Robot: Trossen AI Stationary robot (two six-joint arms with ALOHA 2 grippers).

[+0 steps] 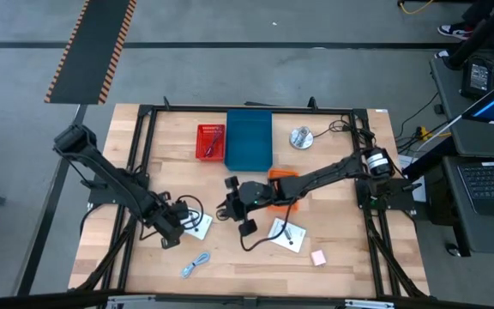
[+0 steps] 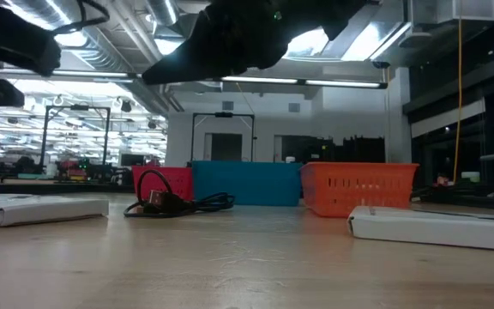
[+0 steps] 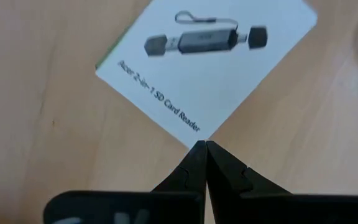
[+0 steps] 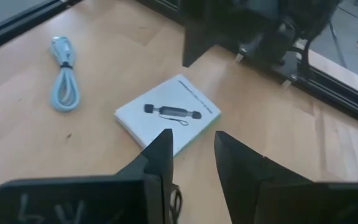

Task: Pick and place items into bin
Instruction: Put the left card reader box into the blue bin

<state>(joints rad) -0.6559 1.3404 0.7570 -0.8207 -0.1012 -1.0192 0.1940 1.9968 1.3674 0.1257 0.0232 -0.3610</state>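
Note:
My left gripper [image 3: 205, 146] is shut and hangs over one corner of a white card [image 3: 207, 65] printed with an SD card reader. This card [image 1: 199, 225] lies flat near the table's near-left part. In the low view no finger reaches down to it [image 2: 37, 209]. My right gripper [image 4: 191, 149] is open, raised above mid-table [image 1: 230, 206], with the black coiled cable [image 2: 174, 203] lying on the wood below it. A second white card [image 1: 287, 236], a pink block [image 1: 318, 257] and a light-blue cable [image 1: 195, 264] lie toward the near edge.
A blue bin [image 1: 249, 139] stands at the far middle, with a red basket [image 1: 211, 142] on its left. An orange basket [image 1: 281, 176] sits partly under the right arm. A round silver disc [image 1: 300, 137] lies far right. Black frame rails border the table.

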